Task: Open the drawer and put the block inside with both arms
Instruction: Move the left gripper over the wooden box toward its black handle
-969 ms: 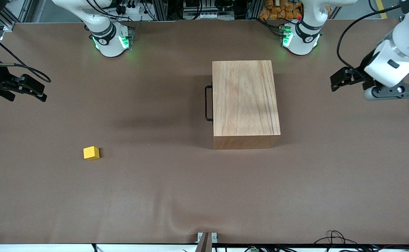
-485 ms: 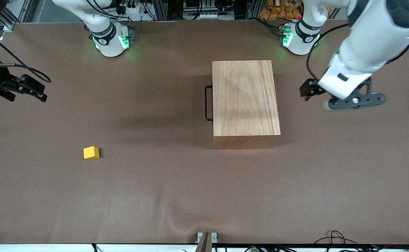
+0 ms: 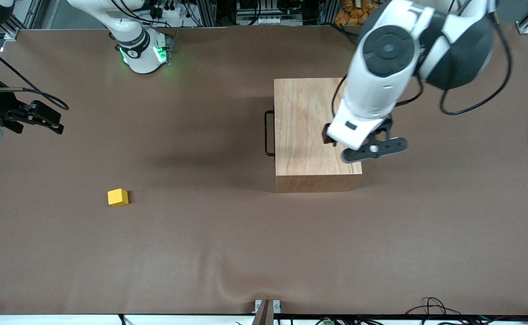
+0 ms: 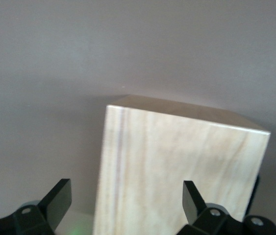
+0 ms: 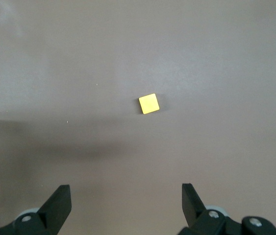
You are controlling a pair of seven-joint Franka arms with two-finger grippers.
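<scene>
Progress is slight, judging from the front view: the drawer (image 3: pixel 273 133) sits flush in the wooden box (image 3: pixel 315 131), its black handle (image 3: pixel 268 133) untouched on the side facing the right arm's end of the table. The left gripper (image 3: pixel 331 139) hangs over the top of the box, toward the end away from the handle; this view hides its fingers. The right gripper (image 3: pixel 49 121) hovers over bare table (image 3: pixel 245 248) at its own end, and the block (image 3: pixel 118 197) lies well apart from it, on the mat and nearer the front camera than the box.

In the left wrist view, the left gripper (image 4: pixel 126 203) has its fingers spread wide with nothing between them, and the box top lies directly below.

In the right wrist view, the right gripper (image 5: pixel 126 204) is likewise spread wide and empty, with the block (image 5: pixel 149 104) ahead of its fingertips, apart from both.

Opening the drawer, picking up the block and placing it inside all remain, by my reading.
</scene>
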